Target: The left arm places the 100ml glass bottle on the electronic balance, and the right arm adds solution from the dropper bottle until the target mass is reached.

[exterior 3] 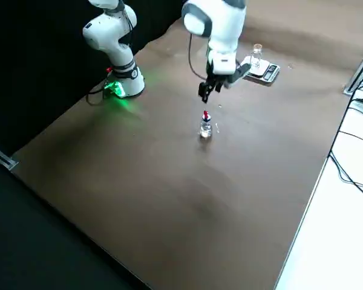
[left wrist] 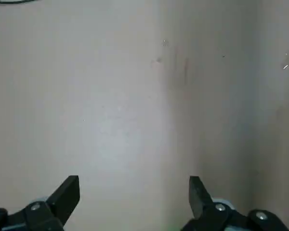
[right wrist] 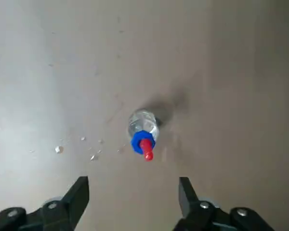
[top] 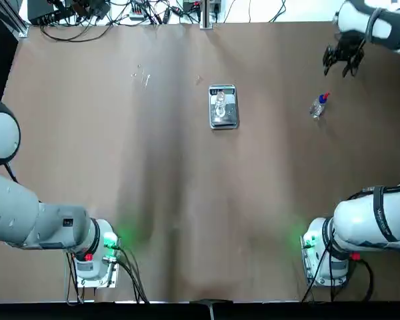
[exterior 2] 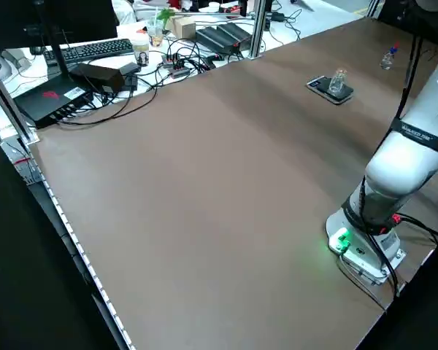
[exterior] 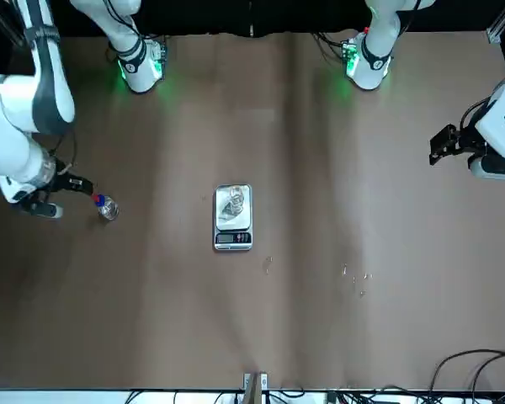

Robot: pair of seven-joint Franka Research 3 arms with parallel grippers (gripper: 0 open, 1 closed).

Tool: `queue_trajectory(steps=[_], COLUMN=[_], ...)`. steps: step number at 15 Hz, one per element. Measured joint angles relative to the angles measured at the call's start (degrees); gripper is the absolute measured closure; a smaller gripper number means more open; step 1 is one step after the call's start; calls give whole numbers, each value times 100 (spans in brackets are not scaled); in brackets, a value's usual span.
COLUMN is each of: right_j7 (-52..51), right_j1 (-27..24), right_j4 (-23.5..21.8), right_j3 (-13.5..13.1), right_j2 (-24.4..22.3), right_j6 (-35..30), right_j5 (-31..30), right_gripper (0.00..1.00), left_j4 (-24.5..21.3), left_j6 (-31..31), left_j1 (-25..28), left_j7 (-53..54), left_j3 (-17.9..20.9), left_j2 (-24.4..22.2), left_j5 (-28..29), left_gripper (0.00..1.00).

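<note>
One glass bottle (top: 220,104) on one balance (top: 223,107); one dropper bottle (top: 319,105); both grippers' fingers (right wrist: 77,195) apart.

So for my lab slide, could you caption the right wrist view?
Open right gripper poised over the upright dropper bottle, droplets scattered on the table.

A keyboard (exterior 2: 102,49) and tangled cables (exterior 2: 182,64) lie beyond the table (exterior 2: 204,182).

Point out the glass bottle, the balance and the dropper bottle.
glass bottle (top: 221,105), top view, its clear body.
balance (top: 231,121), top view, bare corner of its pan.
dropper bottle (right wrist: 143,126), right wrist view, its clear body under the blue cap.
</note>
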Motion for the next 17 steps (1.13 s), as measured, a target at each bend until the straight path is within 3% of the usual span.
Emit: queue_trajectory(steps=[4, 8, 10, 12, 13, 17], right_j7=[42, 48, -31, -199, -321, -548], right_j1=[344, 558, 586, 591, 595, 597], right_j4=[1054, 1762, 2101, 2282, 2318, 2271], right_j3=[23, 34, 35, 35, 35, 35], right_j2=[-229, -467, -523, -578, -701, -859], right_j6=[-1212, -1464, -1920, -2181, -2238, -2273], right_j5=[338, 473, 476, 482, 486, 498], right_gripper=[16, 14, 11, 10, 1, 0], left_j4=[-1, -1, -1, -1, -1, 0], left_j6=[0, 0, 0, 0, 0, 0], left_j1=[1, 2, 2, 2, 2, 5], left_j7=[0, 0, 0, 0, 0, 0], left_j3=[0, 0, 0, 0, 0, 4], left_j2=[0, 0, 0, 0, 0, 0], left_j5=[0, 0, 0, 0, 0, 0], left_gripper=[0, 0, 0, 0, 0, 0])
